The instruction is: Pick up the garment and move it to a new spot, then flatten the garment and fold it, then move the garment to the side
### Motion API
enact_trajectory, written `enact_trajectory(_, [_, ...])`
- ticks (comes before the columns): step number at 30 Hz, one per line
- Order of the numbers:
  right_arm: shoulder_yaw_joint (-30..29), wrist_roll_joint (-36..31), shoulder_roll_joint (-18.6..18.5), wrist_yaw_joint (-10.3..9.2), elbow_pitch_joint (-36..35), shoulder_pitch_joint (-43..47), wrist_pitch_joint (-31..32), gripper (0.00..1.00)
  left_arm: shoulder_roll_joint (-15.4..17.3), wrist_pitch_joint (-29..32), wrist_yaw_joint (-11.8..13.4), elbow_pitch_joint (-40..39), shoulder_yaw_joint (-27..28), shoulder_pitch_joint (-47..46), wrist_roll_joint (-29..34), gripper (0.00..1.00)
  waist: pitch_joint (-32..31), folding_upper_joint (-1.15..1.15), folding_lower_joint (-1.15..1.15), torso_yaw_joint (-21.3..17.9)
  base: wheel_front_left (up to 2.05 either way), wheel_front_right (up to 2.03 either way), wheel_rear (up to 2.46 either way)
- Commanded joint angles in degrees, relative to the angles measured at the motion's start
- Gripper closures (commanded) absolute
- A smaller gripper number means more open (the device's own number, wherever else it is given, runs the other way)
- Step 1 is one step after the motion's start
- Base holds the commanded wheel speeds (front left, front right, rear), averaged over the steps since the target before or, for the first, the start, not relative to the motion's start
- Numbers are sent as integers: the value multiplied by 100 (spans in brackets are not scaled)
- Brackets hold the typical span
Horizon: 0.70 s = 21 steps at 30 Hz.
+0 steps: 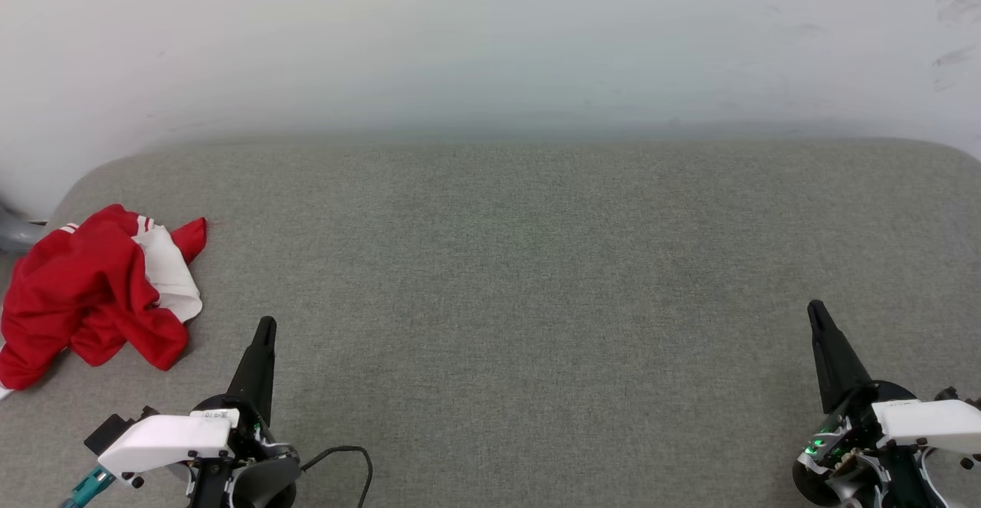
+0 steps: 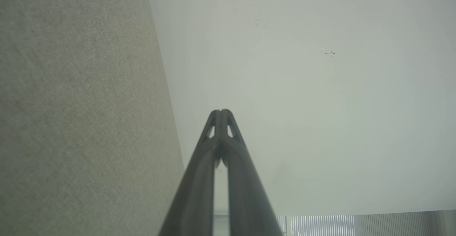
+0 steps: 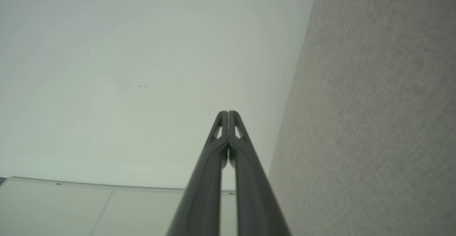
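Nearest the robot, the left gripper point(image 1: 264, 332) and right gripper point(image 1: 817, 315) are seen with fingers pressed together and nothing held. Farther out, left of the left gripper, the garment point(image 1: 92, 293) is crumpled at the left edge of the grey cushion point(image 1: 536, 263), its heap stretched diagonally. The left arm is judged nearer.

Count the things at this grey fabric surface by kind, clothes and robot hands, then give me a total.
Crumpled red-and-white jersey T-shirt: 1
Dark two-fingered robot hands, both shut and holding nothing: 2 (left hand, right hand)
Total: 3
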Motion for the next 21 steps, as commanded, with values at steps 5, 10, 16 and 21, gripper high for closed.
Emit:
enact_trajectory(5, [-2, 23, 22, -3, 2, -62, 8, 100, -13, 26, -18, -6, 16, -31, 7, 100, 0, 0, 0, 0, 0, 0, 0])
enact_trajectory(10, [-1, 23, 22, -2, 2, -62, 7, 100, -13, 26, -18, -6, 15, -31, 7, 100, 0, 0, 0, 0, 0, 0, 0])
enact_trajectory(16, [-1, 23, 22, -2, 2, -62, 7, 100, -13, 26, -18, -6, 15, -31, 7, 100, 0, 0, 0, 0, 0, 0, 0])
enact_trajectory(21, [-1, 23, 22, -3, 2, -62, 7, 100, -13, 26, -18, -6, 15, -31, 7, 100, 0, 0, 0, 0, 0, 0, 0])
